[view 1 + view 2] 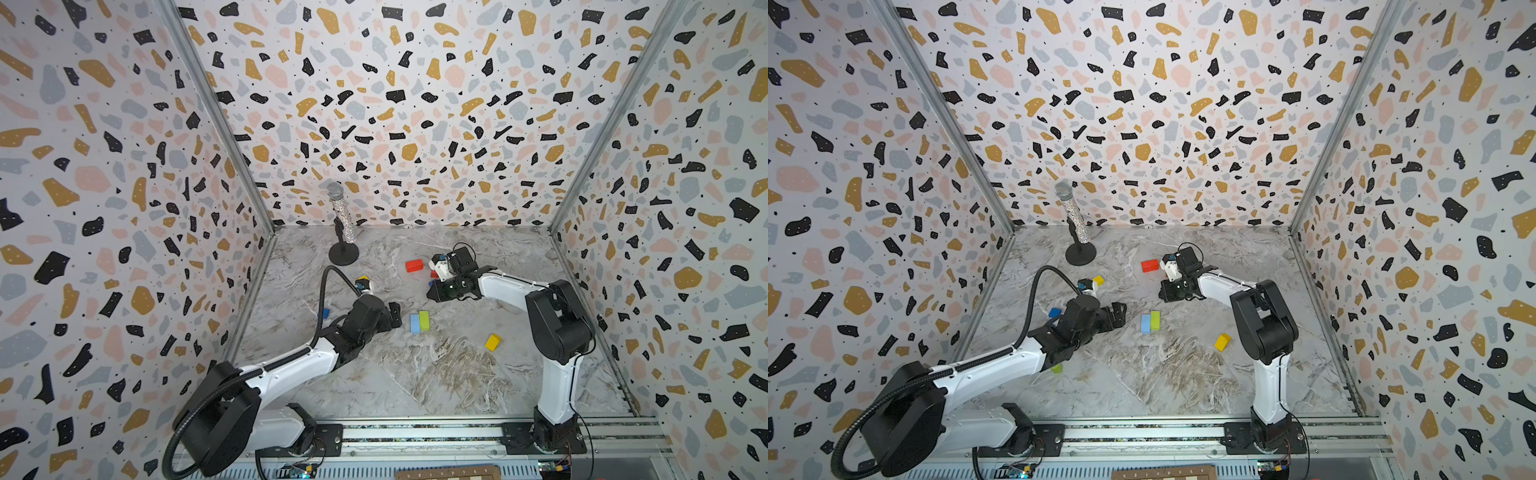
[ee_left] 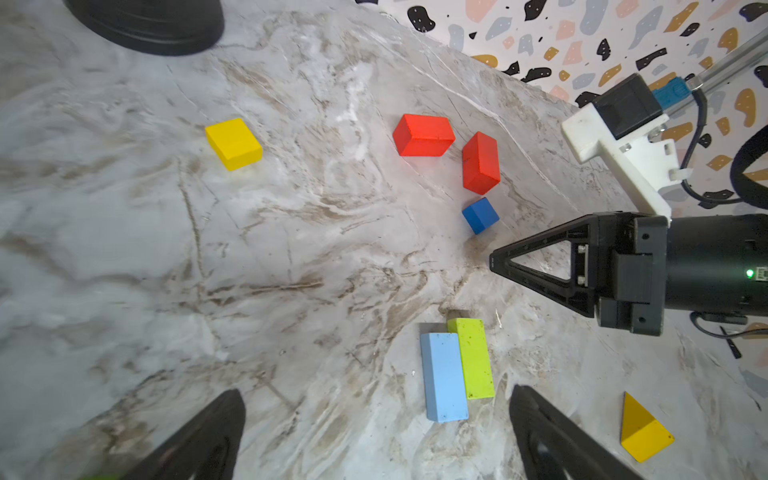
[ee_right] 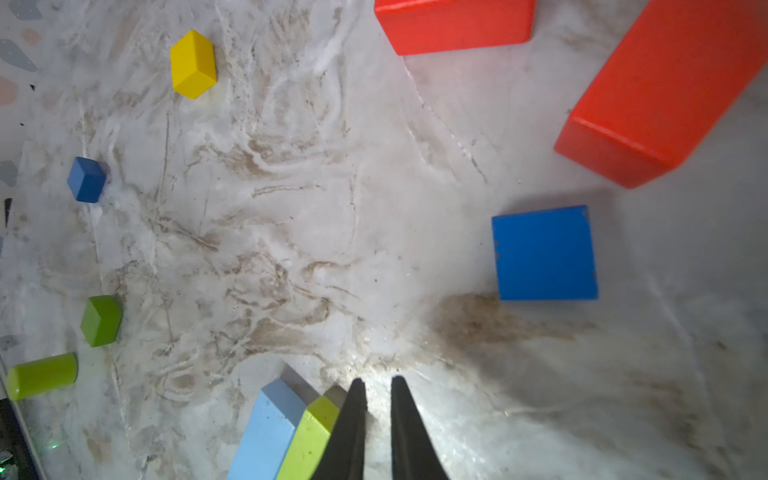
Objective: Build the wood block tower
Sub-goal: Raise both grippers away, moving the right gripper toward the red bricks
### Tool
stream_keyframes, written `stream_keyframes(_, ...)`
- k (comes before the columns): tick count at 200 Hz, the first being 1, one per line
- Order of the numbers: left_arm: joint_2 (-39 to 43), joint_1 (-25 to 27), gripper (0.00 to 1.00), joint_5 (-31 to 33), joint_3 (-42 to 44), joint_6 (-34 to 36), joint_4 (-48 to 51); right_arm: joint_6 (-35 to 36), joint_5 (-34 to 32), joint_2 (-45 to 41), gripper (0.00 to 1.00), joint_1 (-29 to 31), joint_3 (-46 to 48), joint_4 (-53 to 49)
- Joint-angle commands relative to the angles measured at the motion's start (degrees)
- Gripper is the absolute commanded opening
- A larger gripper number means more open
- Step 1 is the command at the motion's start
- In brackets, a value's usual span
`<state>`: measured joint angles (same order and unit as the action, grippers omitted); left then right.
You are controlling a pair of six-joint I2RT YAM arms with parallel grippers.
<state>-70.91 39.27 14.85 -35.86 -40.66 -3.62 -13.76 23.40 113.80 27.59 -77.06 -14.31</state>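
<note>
The wood blocks lie scattered on the marble table and no tower is in view. A light-blue brick and a lime brick lie flat, side by side, mid-table. Just left of them my left gripper stands open and empty, its fingertips wide apart short of the light-blue brick. Behind the pair, my right gripper is slightly open and empty, its tips beside the lime brick's end. A blue cube and two red bricks lie beyond it.
A glittery microphone on a black stand is at the back left. A yellow block lies front right and a yellow cube sits behind the left arm. A small blue cube, a green cube and a lime cylinder lie near the left wall.
</note>
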Motion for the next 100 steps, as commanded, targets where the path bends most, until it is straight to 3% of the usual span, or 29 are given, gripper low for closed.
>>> stream_keyframes(1,2.16,-0.24,1.0,3.77,1.28,2.65,2.3,1.71,-1.43,0.61,0.16,0.34,-2.81,-4.37)
stream_keyframes(100,4.89,-1.72,1.0,3.85,5.84,4.08,1.77,1.84,-4.2,4.91,0.15,2.7,-7.04,-7.44)
